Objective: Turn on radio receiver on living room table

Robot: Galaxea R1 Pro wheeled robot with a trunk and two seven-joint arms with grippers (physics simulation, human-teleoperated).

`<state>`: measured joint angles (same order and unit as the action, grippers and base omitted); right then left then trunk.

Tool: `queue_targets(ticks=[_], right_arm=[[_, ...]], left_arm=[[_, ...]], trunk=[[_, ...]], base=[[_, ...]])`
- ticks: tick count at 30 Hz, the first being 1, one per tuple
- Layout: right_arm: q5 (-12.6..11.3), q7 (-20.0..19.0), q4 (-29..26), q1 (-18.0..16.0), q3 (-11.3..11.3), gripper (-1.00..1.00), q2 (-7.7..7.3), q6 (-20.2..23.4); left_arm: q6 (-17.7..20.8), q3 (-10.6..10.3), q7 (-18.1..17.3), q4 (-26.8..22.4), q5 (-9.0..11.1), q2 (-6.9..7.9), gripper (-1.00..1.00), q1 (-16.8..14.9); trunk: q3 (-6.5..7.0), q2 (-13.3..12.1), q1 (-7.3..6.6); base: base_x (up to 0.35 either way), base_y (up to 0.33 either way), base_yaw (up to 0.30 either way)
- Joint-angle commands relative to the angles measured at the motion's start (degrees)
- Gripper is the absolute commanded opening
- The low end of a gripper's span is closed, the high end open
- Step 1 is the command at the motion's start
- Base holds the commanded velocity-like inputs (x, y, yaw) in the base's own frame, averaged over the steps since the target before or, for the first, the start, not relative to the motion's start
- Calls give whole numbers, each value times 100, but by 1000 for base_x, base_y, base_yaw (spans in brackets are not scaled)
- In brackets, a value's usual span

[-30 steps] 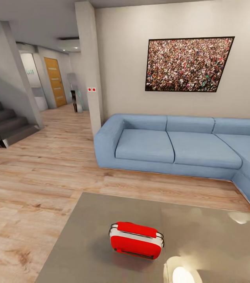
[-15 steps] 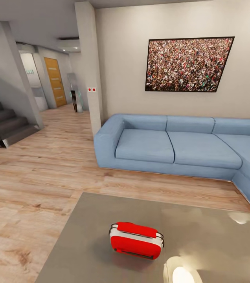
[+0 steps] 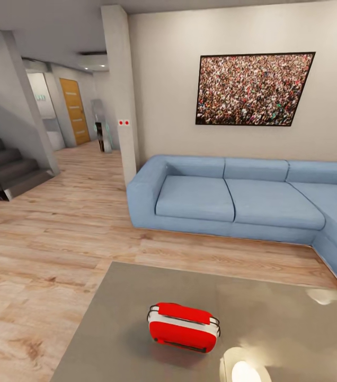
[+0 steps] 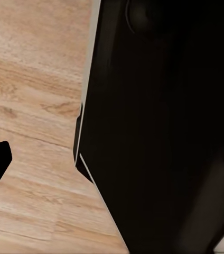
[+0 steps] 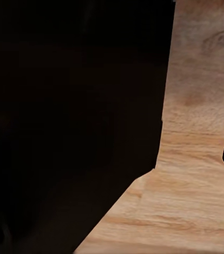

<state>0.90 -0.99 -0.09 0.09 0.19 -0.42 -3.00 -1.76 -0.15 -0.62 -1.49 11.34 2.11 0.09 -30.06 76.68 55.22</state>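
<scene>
Although the radio receiver (image 3: 184, 327) sits untouched on the table (image 3: 110, 329), near its front edge, the head view has dipped and shifted slightly since half a second ago, so the camera moved, not the radio. That suggests the robot is settling in front of it, with the reach not yet begun. It is a bright red rounded box with a white band, thin metal handle and dark slot. Beyond lie wood floor (image 3: 46, 239), blue sofa (image 3: 242, 199) and crowd picture (image 3: 253, 87). Neither wrist view, dark bodywork over floor, shows whether the fingers are parted, or where the radio lies relative to them.
</scene>
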Motion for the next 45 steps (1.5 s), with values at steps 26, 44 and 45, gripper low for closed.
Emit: queue_targets(ticks=[26,44,45], right_arm=[[-2,11,0,0,-1,100,-10,-16],[-2,11,0,0,-1,100,-6,-16],[-2,11,0,0,-1,100,-7,-16]], left_arm=[[0,-2,0,0,0,0,100,0],[2,-2,0,0,0,0,100,0],[1,-2,0,0,0,0,100,2]], trunk=[[322,-1044,-572],[481,-1766,-967],[489,-1806,-989]], base=[[0,0,-37],[0,0,-63],[0,0,-63]])
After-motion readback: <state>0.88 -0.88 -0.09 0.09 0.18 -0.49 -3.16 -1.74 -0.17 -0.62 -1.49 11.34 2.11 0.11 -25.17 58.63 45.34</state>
